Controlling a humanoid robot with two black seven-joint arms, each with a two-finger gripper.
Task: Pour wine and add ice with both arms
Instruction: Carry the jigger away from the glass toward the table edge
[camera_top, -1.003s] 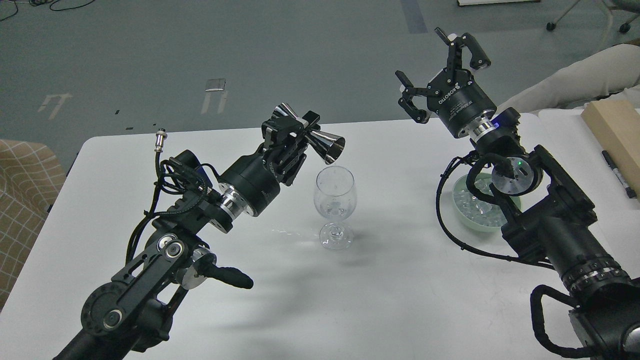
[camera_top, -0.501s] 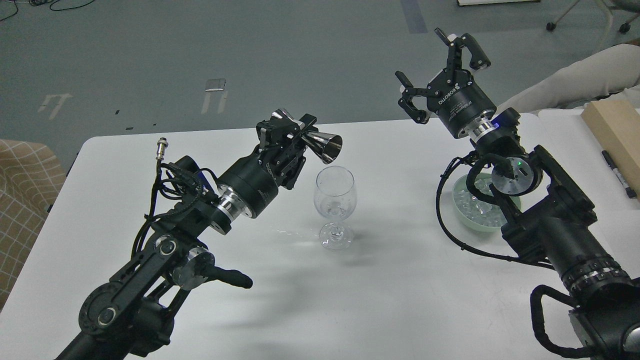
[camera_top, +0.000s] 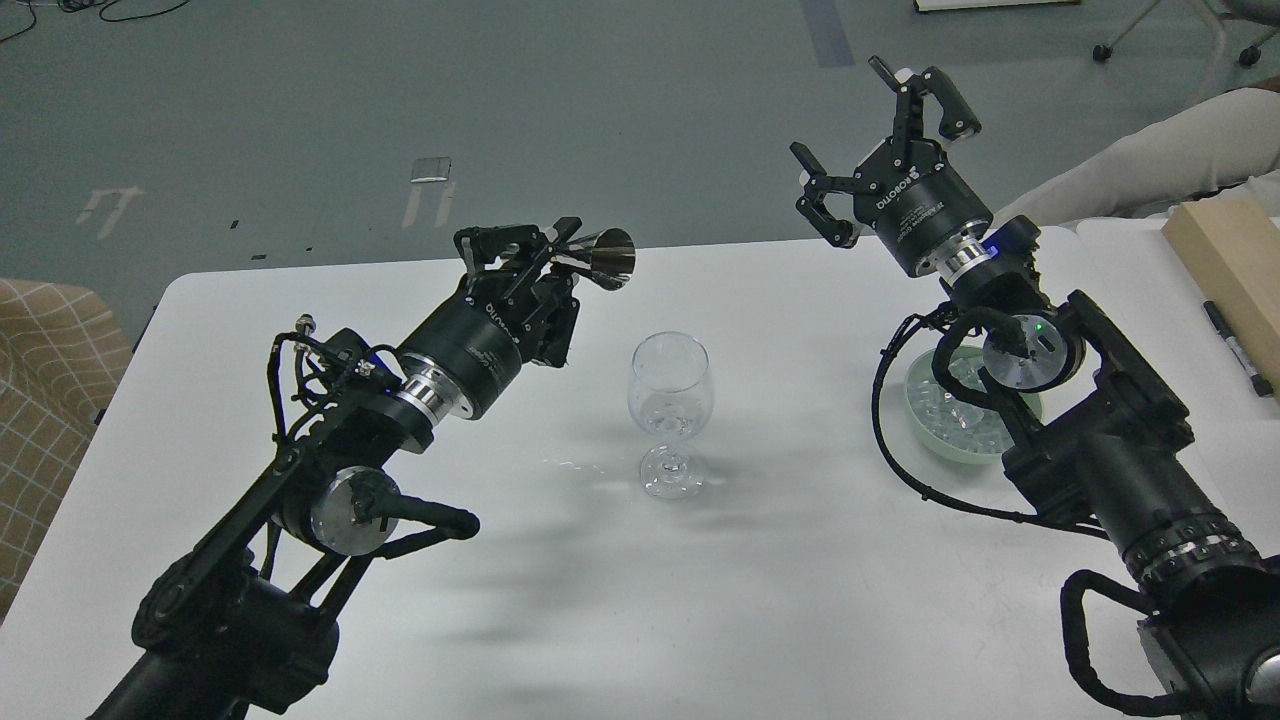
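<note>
A white table (camera_top: 780, 600) with rounded corners carries everything. A clear wine glass (camera_top: 670, 412) stands upright near its middle, and at about 3 o'clock from the glass sits a pale green bowl (camera_top: 925, 432) heaped with ice (camera_top: 955, 418), partly hidden by an arm. Toward 2 o'clock, at the table's right edge, lie a light wooden block (camera_top: 1232, 262) and just beside it a black marker (camera_top: 1238, 348).
</note>
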